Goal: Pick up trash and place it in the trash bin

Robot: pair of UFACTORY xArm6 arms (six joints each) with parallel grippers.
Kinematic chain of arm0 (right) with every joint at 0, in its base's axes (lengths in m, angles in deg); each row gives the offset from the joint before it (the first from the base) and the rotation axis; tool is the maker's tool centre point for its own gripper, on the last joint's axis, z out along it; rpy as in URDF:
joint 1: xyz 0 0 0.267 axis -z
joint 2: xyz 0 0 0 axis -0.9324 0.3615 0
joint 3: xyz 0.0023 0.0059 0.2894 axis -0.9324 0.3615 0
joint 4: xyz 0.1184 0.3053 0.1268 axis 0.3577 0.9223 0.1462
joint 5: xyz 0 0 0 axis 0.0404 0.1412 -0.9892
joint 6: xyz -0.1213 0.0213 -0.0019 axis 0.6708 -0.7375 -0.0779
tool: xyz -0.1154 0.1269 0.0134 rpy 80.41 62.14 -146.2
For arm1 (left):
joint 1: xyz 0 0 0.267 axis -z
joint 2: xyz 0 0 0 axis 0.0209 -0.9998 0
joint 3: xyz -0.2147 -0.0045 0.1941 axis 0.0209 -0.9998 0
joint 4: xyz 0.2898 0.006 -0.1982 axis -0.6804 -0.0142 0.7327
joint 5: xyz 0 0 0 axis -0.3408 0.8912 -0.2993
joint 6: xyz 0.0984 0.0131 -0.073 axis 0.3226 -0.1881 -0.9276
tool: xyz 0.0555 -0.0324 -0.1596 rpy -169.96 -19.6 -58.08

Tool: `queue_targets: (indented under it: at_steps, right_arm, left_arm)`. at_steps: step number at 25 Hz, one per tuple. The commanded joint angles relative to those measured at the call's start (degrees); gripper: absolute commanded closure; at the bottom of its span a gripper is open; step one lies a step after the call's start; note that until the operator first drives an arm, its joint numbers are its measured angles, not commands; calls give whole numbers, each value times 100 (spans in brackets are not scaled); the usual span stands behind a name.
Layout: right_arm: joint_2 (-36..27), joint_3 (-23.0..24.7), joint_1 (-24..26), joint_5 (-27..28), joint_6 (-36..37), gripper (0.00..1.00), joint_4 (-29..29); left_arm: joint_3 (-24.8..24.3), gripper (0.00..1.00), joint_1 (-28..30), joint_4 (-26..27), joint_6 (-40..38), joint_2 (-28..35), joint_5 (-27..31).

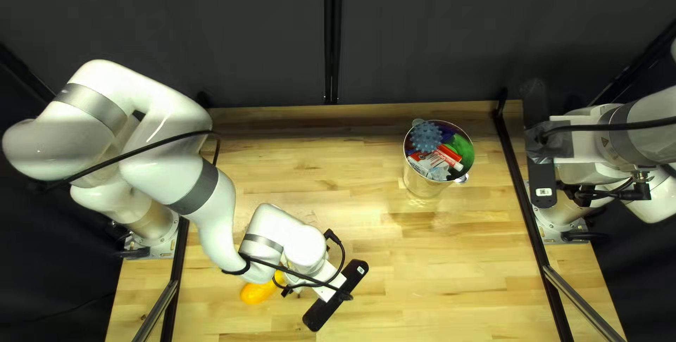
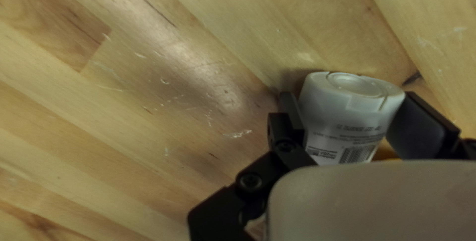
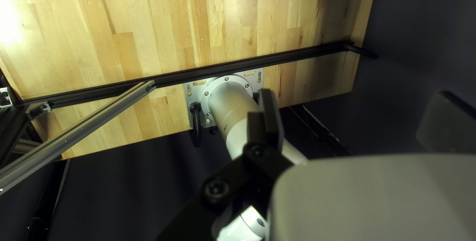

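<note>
L gripper (image 1: 287, 290) is low over the table (image 1: 451, 271), lower left of the top left view, w/ its arm (image 1: 204, 194) bent above & partly hiding it; L wrist view: it's clamped on the white bottle (image 2: 354, 117), 1 finger against each side, so the trash to bin is in its grip, near the tabletop; bottle's label & barcode face the cam; orange item (image 1: 257, 293) lies just beside the L gripper, lower left of the top left view; bin (image 1: 421, 186) stands upper right of ctr there, w/ blue spiky ball (image 1: 427, 136), red-&-white tube (image 1: 449, 157) & green stuff (image 1: 461, 148) in it; R gripper (image 1: 583, 194) is at the right edge area, by its own base, fingers wide apart, nothing btwn them.
</note>
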Motion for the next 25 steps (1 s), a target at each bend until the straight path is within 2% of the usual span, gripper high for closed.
queue_targets:
  at_steps: [1, 7, 9, 13, 17, 20, 25]
  right_arm:
    - [0, 0, 0, 0, 0, 0, 0]
    - [0, 0, 0, 0, 0, 0, 0]
    - [0, 0, 0, 0, 0, 0, 0]
    - [0, 0, 0, 0, 0, 0, 0]
    - [0, 0, 0, 0, 0, 0, 0]
    - [0, 0, 0, 0, 0, 0, 0]
    - [0, 0, 0, 0, 0, 0, 0]
  left_arm:
    - [777, 96, 7, -758, 100, 141, 911]
    - [1151, 97, -22, -1075, 330, -12, 1149]
    - [1513, 97, -7, -1214, 444, -101, 1453]
    - [2254, 100, -3, -2011, 871, -254, 2083]
    - [2866, 100, -146, -2665, 1474, -567, 2290]
    - [3372, 100, -359, -3063, 2024, -904, 2207]
    - [3631, 100, -776, -3437, 2713, -1217, 1621]
